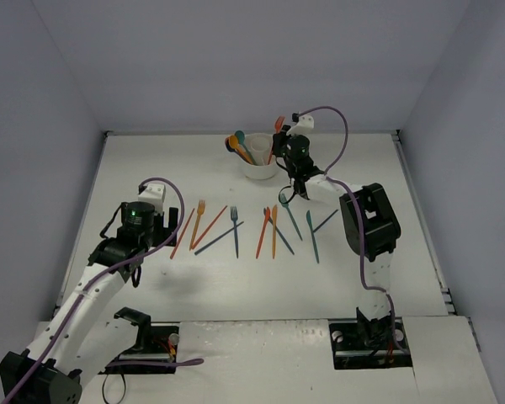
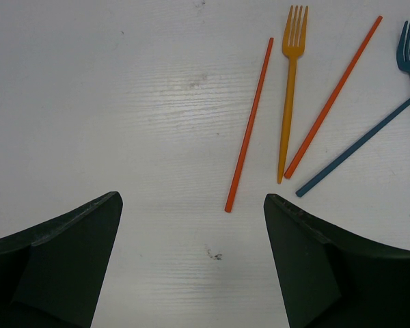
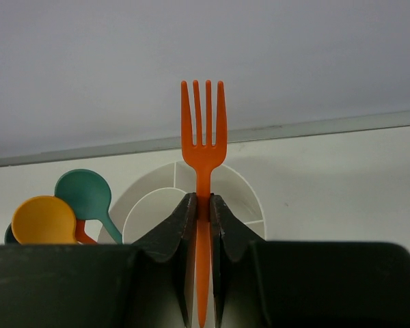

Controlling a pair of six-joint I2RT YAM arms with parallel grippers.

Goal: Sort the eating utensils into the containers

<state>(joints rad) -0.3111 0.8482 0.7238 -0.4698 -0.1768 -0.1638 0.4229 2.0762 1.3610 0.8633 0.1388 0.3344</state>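
Gripper on the right arm (image 3: pixel 203 202) pinches a thin red-orange plastic fork (image 3: pixel 203 130), tines up, just right of the small round white divided cup (image 3: pixel 250 194). Left gripper (image 2: pixel 191 198) stands wide apart, holding nothing, well left of that cup.

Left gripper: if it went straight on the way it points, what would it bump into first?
Most likely the bare white table. The left gripper has its jaws open over it, and the near end of a thin red-orange stick lies right of the middle. Depth is hard to judge.
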